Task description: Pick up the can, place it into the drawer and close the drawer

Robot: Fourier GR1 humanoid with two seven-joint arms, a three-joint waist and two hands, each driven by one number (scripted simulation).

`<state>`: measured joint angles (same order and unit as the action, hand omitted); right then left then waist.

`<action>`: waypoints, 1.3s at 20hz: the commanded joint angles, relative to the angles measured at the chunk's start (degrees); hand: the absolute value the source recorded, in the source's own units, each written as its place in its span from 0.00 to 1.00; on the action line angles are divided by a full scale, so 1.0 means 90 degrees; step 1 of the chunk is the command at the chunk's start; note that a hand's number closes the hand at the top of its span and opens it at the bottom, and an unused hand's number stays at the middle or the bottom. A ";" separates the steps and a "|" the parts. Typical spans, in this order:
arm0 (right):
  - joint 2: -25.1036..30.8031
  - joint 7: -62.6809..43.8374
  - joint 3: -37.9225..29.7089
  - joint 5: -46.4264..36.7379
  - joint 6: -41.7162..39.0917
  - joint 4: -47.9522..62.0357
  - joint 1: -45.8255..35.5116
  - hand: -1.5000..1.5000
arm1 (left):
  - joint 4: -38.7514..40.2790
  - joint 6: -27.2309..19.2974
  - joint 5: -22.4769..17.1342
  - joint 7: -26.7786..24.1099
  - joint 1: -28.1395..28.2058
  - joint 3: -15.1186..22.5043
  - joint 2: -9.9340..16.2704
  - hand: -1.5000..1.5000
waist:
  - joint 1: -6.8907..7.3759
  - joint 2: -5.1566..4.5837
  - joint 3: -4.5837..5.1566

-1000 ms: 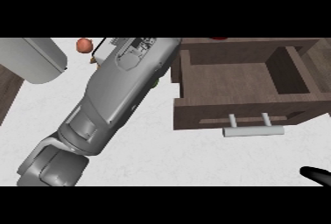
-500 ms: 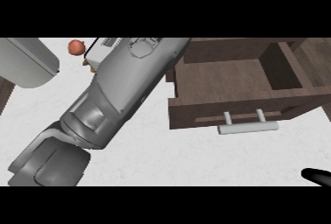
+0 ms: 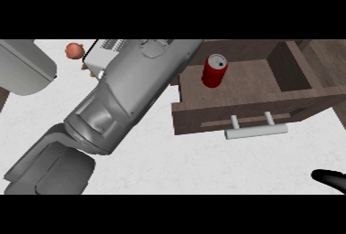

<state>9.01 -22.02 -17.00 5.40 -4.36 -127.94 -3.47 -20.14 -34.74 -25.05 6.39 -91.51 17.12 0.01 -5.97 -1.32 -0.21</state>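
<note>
Hand tip of the right hand [image 3: 331, 179] shows black at about five o'clock, low at the frame's edge and well apart from everything else; too little of it is visible to tell whether its fingers are apart or together. The left hand itself does not show: only the left forearm [image 3: 128, 98], a broad grey limb, crosses from seven o'clock up toward twelve, and its far end is cut off near the top, so nothing can be said of that hand's fingers.

Outward from there, at about one o'clock, the red can [image 3: 214, 71] stands upright on the floor of the open brown drawer [image 3: 270, 87], near the drawer's left rear corner and free of any hand. Judging from that, the placing step looks done and the can sits far enough in not to foul the front panel.

The drawer's pale bar handle [image 3: 256, 132] juts toward the viewer at about four o'clock, over the white desk [image 3: 202, 160]. What remains is probably the closing push, for which the handle or the front panel offers the plain contact face.

At eleven o'clock a small reddish-orange object [image 3: 74, 50] lies beside a white appliance [image 3: 108, 52], partly hidden behind the forearm; a grey rounded shape [image 3: 24, 68] fills ten o'clock.
</note>
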 commanded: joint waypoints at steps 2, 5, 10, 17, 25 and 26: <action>0.0306 0.0053 0.0013 -0.0267 -0.0106 -0.0032 -0.0194 0.00 | 0.0257 -0.0179 -0.0181 -0.0319 -0.0012 0.0081 -0.0001 0.00 | -0.0040 -0.0044 0.0002; 0.0206 0.0471 0.0267 -0.0572 -0.0228 0.0060 0.0003 0.00 | 0.0234 -0.0279 -0.0373 -0.0209 -0.0284 0.0017 -0.0001 0.00 | 0.0006 -0.0024 -0.0001; 0.0571 0.0908 0.0684 -0.1388 -0.0375 0.0348 -0.0451 0.00 | 0.0279 -0.0338 -0.0647 -0.0464 -0.0162 -0.0009 -0.0001 0.00 | 0.0014 -0.0088 0.0000; 0.1059 0.0958 0.1371 -0.2954 -0.0326 0.0914 -0.1043 0.00 | 0.0287 -0.0332 -0.0992 -0.0593 -0.0312 -0.0108 -0.0001 0.00 | 0.0150 -0.0086 0.0008; 0.1212 0.1632 0.2181 -0.4527 0.0016 0.2484 -0.1648 0.00 | 0.0371 -0.0256 -0.0975 -0.0794 -0.0274 -0.0048 -0.0001 0.00 | 0.0464 0.0015 0.0011; 0.1059 0.1912 0.2318 -0.4846 0.0359 0.2961 -0.1740 0.00 | 0.0274 -0.0285 -0.0978 -0.0799 -0.0243 0.0036 -0.0001 0.00 | 0.0513 0.0009 0.0008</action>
<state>18.97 -8.94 0.35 -31.53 -4.23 -109.20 -17.05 -17.37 -37.26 -34.03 -0.40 -93.72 16.55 0.00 -2.42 -1.45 -0.10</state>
